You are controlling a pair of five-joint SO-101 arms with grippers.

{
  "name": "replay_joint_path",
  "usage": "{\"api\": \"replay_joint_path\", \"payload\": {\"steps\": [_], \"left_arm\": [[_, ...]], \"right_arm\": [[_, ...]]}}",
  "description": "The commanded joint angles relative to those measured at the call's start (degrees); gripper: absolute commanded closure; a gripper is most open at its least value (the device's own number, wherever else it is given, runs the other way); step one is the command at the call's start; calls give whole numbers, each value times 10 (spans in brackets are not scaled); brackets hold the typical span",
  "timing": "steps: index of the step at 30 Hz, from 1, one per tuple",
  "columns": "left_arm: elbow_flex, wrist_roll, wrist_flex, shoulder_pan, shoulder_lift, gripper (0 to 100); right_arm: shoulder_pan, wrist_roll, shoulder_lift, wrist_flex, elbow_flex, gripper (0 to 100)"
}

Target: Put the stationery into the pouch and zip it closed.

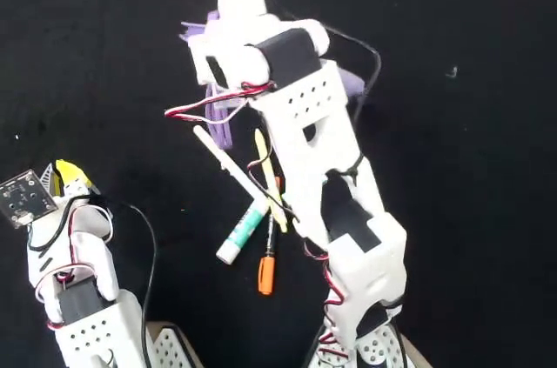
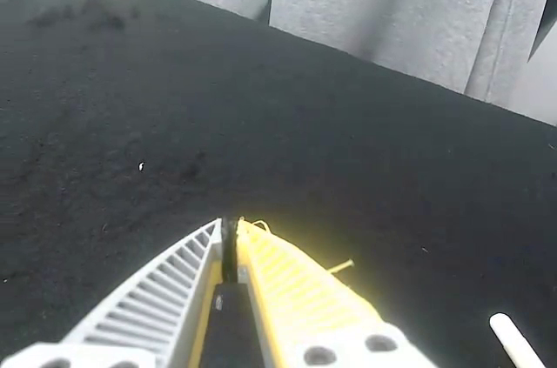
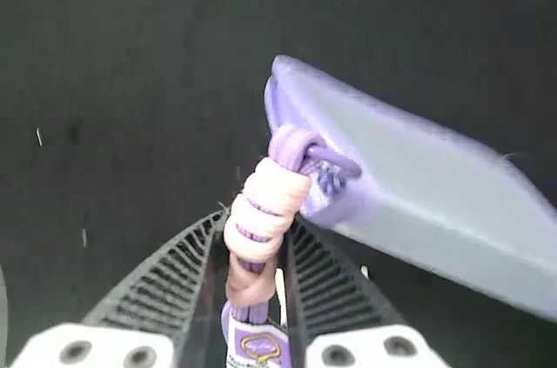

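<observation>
high view is showing the left gripper [image 1: 63,175] at near left, jaws pressed together on nothing, and the stationery [image 1: 242,220] lying loose in the middle. the right gripper [image 3: 254,242] is clamping the twisted cord [image 3: 277,172] of the pouch [image 3: 418,194] at the far side; looking soft and floppy, it is probably needing a hold beside the zip [image 3: 329,175].

1 pouch [image 3: 418,185], 4 pens [image 1: 244,233]

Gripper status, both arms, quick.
Left gripper: shut, holding nothing.
Right gripper: shut on the braided strap of the purple pouch.
</observation>
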Motion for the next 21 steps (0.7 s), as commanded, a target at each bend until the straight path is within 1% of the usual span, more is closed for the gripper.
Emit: {"api": "replay_joint_path", "payload": {"steps": [1,4,8,21], "left_arm": [[14,0,-2,0,-1,956],[14,-2,0,0,-1,957],[14,-3,0,0,-1,957],[14,-3,0,0,-1,957]], "right_arm": [[18,4,-44,-76,-45,988],[22,4,-44,-124,-60,988],[40,4,-44,-157,-80,988],[175,2,-44,-187,-95,988]]}}
